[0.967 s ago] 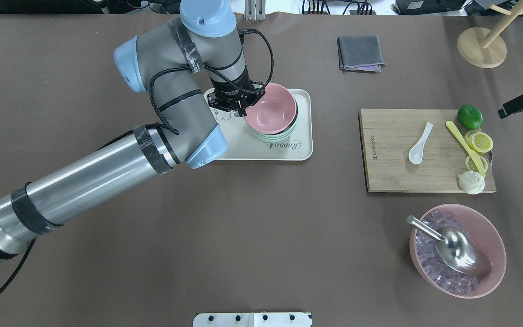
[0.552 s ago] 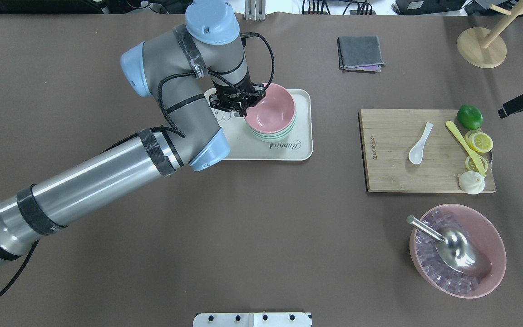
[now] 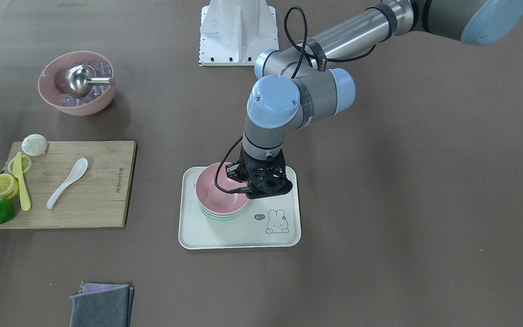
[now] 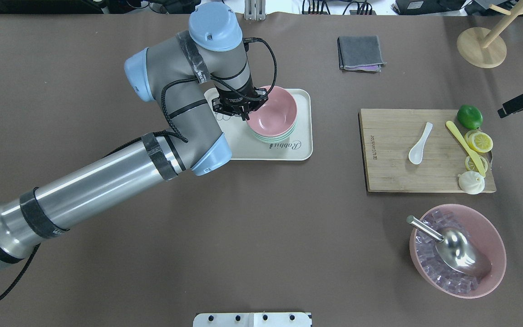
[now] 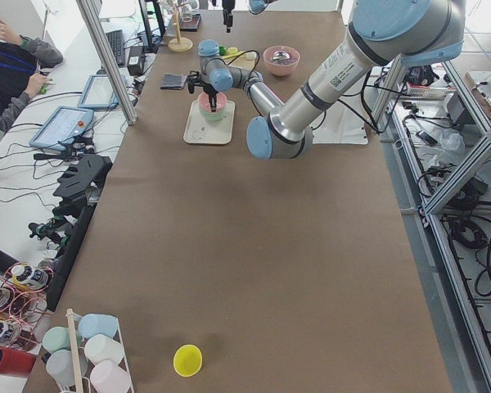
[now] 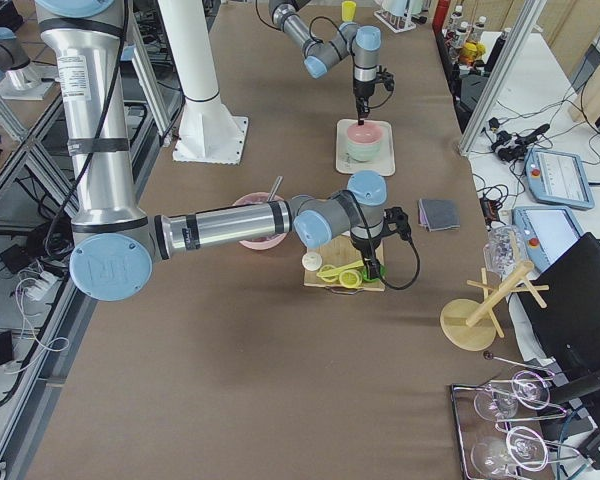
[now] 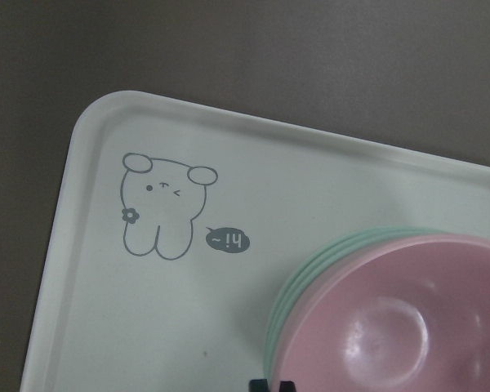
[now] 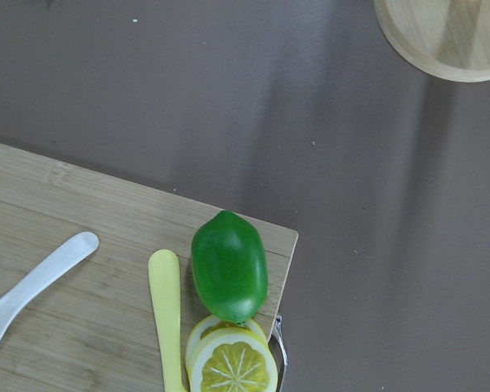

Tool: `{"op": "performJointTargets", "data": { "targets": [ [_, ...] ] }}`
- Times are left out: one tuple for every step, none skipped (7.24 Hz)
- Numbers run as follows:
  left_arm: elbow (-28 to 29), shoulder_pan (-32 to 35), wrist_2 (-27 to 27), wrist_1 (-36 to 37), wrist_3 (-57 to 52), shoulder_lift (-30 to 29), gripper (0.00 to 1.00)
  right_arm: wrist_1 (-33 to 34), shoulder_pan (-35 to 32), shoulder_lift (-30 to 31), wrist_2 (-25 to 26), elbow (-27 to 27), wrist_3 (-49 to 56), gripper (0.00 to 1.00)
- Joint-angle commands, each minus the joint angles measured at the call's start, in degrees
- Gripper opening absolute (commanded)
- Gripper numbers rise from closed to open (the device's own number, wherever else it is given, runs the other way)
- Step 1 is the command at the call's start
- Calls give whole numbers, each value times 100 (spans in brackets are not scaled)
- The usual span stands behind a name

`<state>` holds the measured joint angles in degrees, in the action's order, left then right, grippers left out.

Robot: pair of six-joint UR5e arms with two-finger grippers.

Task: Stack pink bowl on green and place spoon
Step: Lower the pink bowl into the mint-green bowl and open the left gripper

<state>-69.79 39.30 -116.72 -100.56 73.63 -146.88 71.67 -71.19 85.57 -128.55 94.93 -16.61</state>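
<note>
The pink bowl (image 4: 274, 109) sits nested in the green bowl (image 4: 273, 136) on the cream rabbit tray (image 4: 261, 152). My left gripper (image 4: 245, 113) is at the pink bowl's left rim, shut on it; in the front view it (image 3: 243, 190) stands at the bowl's (image 3: 218, 190) right rim. The left wrist view shows the pink bowl (image 7: 392, 327) inside the green one (image 7: 290, 302). The white spoon (image 4: 419, 144) lies on the wooden cutting board (image 4: 393, 172), apart from both grippers. My right gripper (image 6: 379, 272) hovers over the board's lime end; I cannot tell its state.
A lime (image 4: 469, 116), lemon slices (image 4: 479, 141), a yellow knife (image 4: 465, 147) and a bun (image 4: 471, 182) lie at the board's right end. A large pink bowl of ice with a metal scoop (image 4: 457, 250) stands near right. A grey cloth (image 4: 361, 53) and a wooden stand (image 4: 481, 47) are at the back.
My left gripper has lowered the pink bowl from just above the green bowl down into it. The arm has moved slightly down. The right arm has not moved.
</note>
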Motion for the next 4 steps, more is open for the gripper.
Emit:
{"op": "performJointTargets", "data": {
  "targets": [
    [26,-19,0,-25,-7,1,0,-4,0,-5,-4,-10,0,100],
    [26,-28,0,-25,-7,1,0,5,0,-5,5,-10,9,100],
    [26,-19,0,-34,-7,1,0,5,0,-5,5,-10,9,100],
    [26,-28,0,-121,-7,1,0,-4,0,-5,5,-10,0,100]
  ]
}}
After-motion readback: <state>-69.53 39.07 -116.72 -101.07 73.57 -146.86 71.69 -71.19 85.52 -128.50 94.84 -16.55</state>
